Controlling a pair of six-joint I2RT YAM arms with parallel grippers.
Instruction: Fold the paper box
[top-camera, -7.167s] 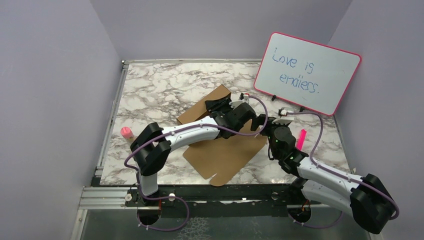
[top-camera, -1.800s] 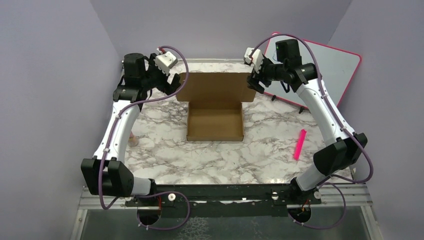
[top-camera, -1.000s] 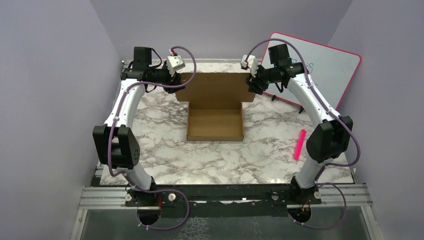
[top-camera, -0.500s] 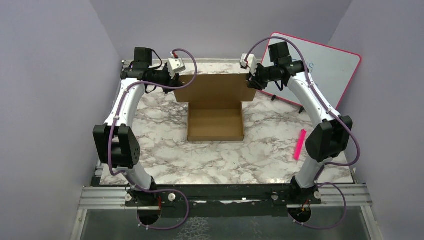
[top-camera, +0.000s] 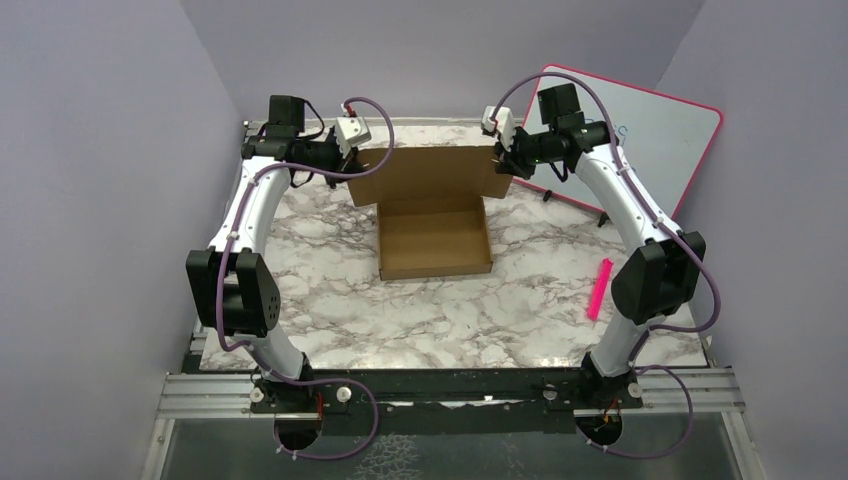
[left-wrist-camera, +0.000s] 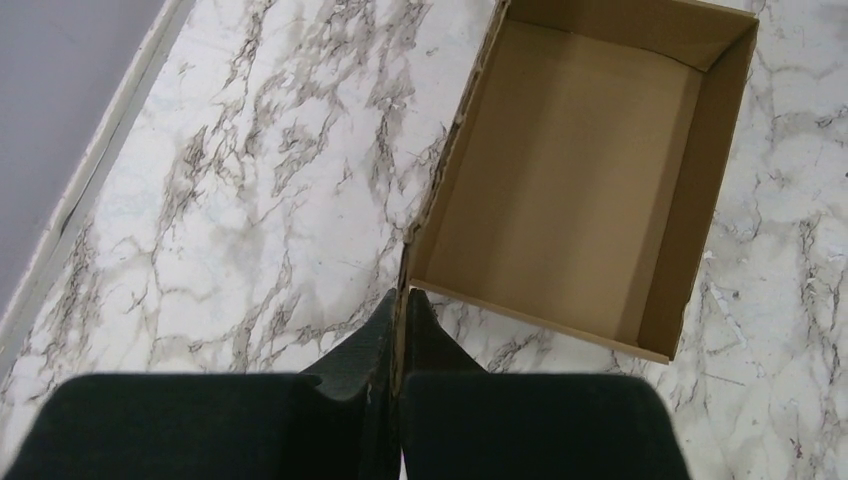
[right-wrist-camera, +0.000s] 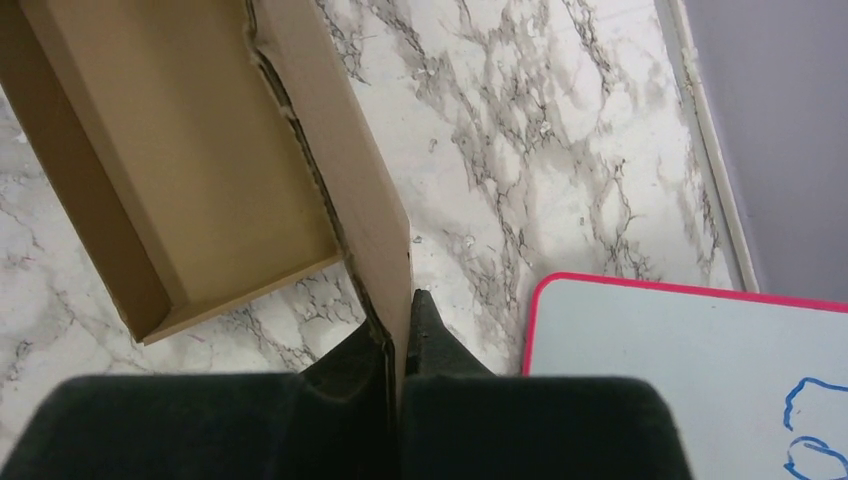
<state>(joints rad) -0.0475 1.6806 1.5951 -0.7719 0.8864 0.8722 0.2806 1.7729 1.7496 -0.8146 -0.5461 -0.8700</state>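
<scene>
Paper box (top-camera: 436, 240) sits on the table (top-camera: 450, 320) toward the far edge. Its tray opens upward and the lid flap (top-camera: 430, 172) stands up at its far side. Left gripper (left-wrist-camera: 400, 296) is clamped on the flap's left edge, right gripper (right-wrist-camera: 401, 298) on its right edge, with thin cardboard pinched between each pair of fingers. The flap's long axis runs left-right between the arms, so neither is nearer. The tray lies on the near side of the flap, so I'd say closing means swinging it toward the bases. Whiteboard (top-camera: 650, 130) is just behind the right arm; pink marker (top-camera: 601, 288) is well apart on the right.
</scene>
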